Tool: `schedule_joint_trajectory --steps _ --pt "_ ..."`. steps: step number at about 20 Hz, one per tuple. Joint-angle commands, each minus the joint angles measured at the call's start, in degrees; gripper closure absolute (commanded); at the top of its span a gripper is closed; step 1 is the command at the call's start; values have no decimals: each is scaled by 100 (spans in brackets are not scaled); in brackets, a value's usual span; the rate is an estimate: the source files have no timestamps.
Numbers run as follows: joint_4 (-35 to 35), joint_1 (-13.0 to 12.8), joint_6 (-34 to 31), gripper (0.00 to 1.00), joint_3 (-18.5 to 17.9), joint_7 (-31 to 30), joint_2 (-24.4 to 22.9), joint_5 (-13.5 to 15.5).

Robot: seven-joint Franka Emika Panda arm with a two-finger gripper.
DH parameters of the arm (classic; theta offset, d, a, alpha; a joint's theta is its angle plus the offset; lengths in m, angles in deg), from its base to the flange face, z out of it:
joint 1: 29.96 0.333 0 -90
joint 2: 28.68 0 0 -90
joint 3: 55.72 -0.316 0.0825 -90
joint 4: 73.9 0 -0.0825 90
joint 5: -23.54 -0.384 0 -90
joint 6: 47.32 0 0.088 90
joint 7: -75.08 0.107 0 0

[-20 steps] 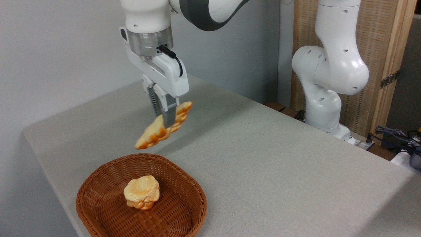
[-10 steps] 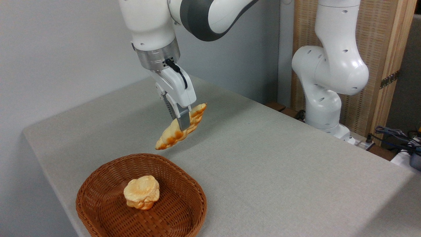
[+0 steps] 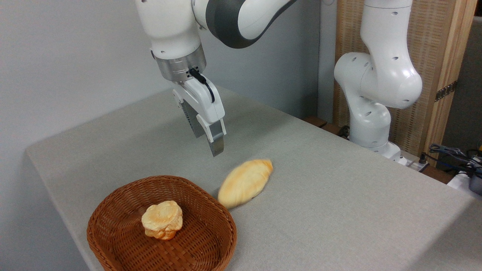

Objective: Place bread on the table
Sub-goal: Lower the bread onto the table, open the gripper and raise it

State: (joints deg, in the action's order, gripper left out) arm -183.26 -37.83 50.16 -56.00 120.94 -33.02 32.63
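The long pale-yellow bread (image 3: 245, 182) with toasted ends lies on the grey-beige cloth table (image 3: 320, 195), just right of the basket rim; it looks slightly blurred. My gripper (image 3: 208, 140) hangs above and to the left of it, open, with nothing between its fingers. One dark finger (image 3: 216, 143) shows clearly; the other shows too, to the left of it.
A brown wicker basket (image 3: 124, 199) at the front left holds a small round knobbly bun (image 3: 162, 219). The arm's white base (image 3: 371, 113) stands at the table's far right edge. Cables lie at the right (image 3: 452, 154).
The gripper has let go of the bread. The loaf dropped from the fingers onto the table to the lower right, beside the basket. The gripper itself barely moved.
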Motion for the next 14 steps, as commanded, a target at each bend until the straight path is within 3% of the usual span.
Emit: schedule_joint_trajectory --steps 1,4,7,10,14 --pt "38 -13 322 0 -25 107 -50 -73" --pt "187 -4 789 0 -60 46 -76 -170" --pt "345 22 834 0 -69 19 -67 -205" --pt "363 31 851 0 -69 -453 -32 -512" --pt "574 48 1027 0 -121 -886 47 -540"
